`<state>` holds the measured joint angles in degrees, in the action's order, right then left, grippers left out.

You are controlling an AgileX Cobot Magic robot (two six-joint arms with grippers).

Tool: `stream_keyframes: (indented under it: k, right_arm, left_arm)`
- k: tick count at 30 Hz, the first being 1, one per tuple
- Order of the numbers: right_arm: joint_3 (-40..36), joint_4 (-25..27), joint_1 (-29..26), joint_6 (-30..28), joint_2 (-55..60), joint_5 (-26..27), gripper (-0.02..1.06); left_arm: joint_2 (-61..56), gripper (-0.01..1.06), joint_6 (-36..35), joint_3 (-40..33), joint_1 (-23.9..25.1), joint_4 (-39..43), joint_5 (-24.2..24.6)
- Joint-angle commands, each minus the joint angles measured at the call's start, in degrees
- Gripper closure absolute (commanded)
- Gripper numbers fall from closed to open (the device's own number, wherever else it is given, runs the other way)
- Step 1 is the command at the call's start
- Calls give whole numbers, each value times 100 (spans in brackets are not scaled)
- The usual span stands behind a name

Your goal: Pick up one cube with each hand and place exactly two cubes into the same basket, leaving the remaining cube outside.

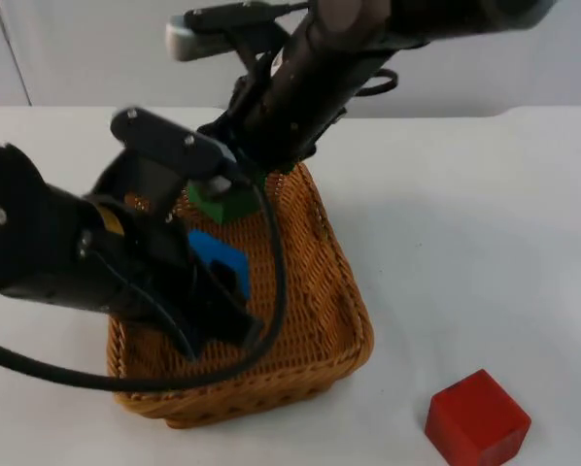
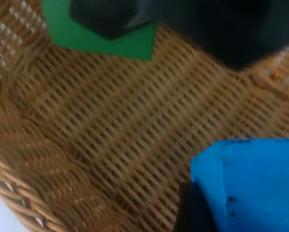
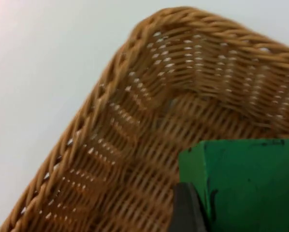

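A wicker basket [image 1: 271, 388] stands left of the table's middle, and both arms reach into it. My left gripper [image 1: 218, 270] is shut on a blue cube [image 1: 216, 254] held low over the basket floor [image 2: 110, 125]. In the left wrist view the blue cube [image 2: 251, 183] sits against a black fingertip [image 2: 195, 212]. My right gripper [image 1: 227, 189] is shut on a green cube [image 1: 228, 204] at the basket's far end. That green cube [image 3: 246, 183] hangs near the basket's corner rim [image 3: 101, 96], beside a fingertip [image 3: 185, 210]. A red cube [image 1: 477, 419] lies on the table.
The red cube rests alone near the front right edge of the white table, well apart from the basket. The green cube [image 2: 101, 38] is partly covered by the right gripper in the left wrist view. A grey partition wall closes the back.
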<state>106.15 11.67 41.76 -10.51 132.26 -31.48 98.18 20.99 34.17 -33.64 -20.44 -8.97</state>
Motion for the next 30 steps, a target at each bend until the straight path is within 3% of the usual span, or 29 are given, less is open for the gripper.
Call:
stream_keyframes:
  k: [1, 10, 30]
  right_arm:
    - [72, 43, 15, -61, 12, 173, 105]
    - [72, 40, 15, -61, 277, 303, 105]
    - [61, 26, 15, -61, 341, 281, 105]
  left_arm:
    - [98, 105, -32, -20, -34, 26, -130]
    - [521, 105, -32, -20, -34, 147, -505]
    - [965, 105, -32, -20, -34, 444, -531]
